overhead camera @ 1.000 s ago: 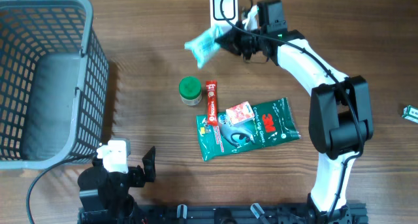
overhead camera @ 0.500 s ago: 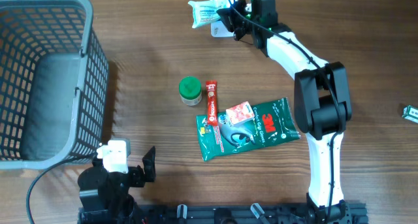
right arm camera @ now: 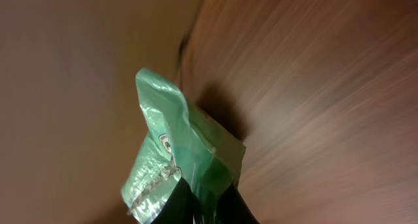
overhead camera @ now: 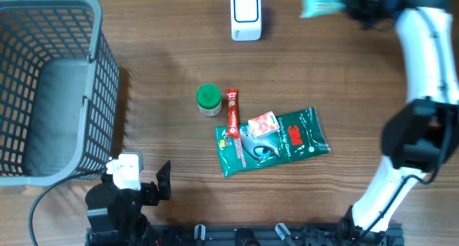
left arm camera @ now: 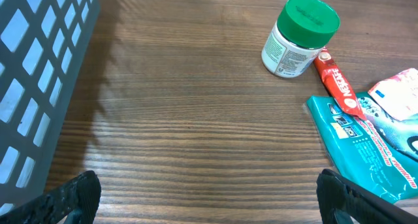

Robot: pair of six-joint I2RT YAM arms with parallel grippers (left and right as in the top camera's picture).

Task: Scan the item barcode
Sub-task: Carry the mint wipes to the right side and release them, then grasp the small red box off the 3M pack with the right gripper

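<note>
The right pincer [overhead camera: 353,3] is clamped shut on a pale green packet [overhead camera: 321,1], held above the surface [overhead camera: 165,74]. The scanner [overhead camera: 245,15] sits well to its left, so no barcode faces the scanner now. The left pincer [left arm camera: 209,192] stands wide and empty; the jar [left arm camera: 299,36] ahead of it probably waits its turn.

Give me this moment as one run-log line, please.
right tool: shut on green packet, right of scanner | left tool: open, empty | other items: jar, red sachet, 3M pack
</note>
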